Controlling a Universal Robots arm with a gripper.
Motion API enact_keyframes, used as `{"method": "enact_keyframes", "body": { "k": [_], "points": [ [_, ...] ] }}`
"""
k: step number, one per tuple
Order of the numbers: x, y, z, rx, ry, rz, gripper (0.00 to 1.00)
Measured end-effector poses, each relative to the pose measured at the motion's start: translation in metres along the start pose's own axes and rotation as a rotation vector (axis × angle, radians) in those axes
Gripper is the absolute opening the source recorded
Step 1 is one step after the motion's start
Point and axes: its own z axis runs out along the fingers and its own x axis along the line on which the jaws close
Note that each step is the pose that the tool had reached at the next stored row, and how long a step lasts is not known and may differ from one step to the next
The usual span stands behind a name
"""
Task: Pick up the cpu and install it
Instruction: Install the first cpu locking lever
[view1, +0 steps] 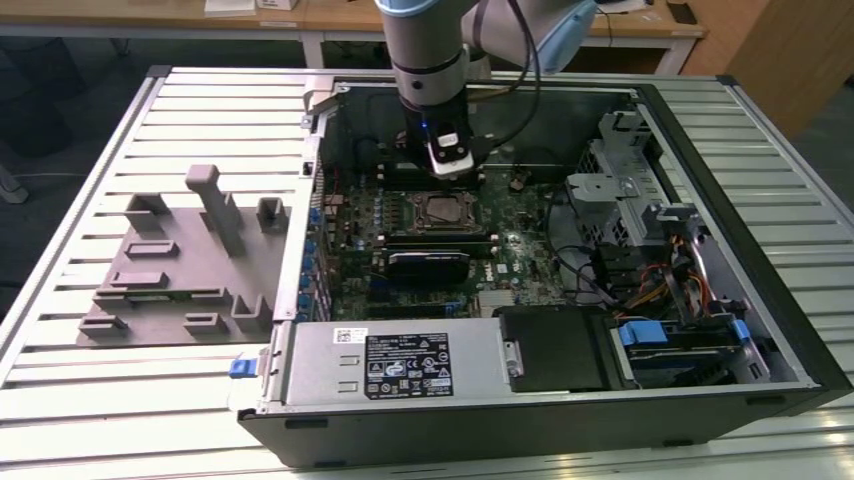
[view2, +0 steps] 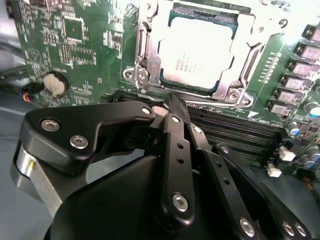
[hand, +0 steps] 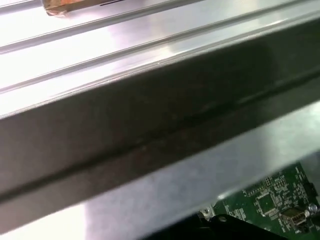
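Power supply (view1: 400, 362): lying at the near edge of the open computer case (view1: 787, 300), nearest the exterior camera, with a blue tab at its left end.
Counter (view1: 80, 180): carrying the case; ribbed metal slats are running left to right under everything.
Fixture tray (view1: 187, 260): grey plastic, sitting on the counter to the exterior view's left of the case, well apart from the arm.
Motherboard (view1: 521, 270): green, lying flat inside the case, with cables and drive bays crowding the right side.
Cpu (view2: 197, 52): sitting flat inside the socket frame (view2: 145, 75) on the motherboard, shiny silver top facing up; in the exterior view the cpu (view1: 441, 210) is showing near the middle of the board.
Arm (view1: 427, 60): reaching down from the far side into the case.
Tool (view1: 451, 168): hanging just on the far side of the socket, above the board and not touching the cpu; in the second wrist view the black tool (view2: 167, 107) fingers are closing together at their tips, gripping nothing.
Case wall (hand: 150, 130): dark, crossing the first wrist view, with counter slats beyond it.
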Motion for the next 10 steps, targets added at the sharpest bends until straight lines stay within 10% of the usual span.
{"method": "enact_keyframes", "body": {
  "k": [10],
  "points": [
    [0.0025, 0.0052, 0.0019, 0.0065, -0.0063, 0.028, 0.11]
  ]
}}
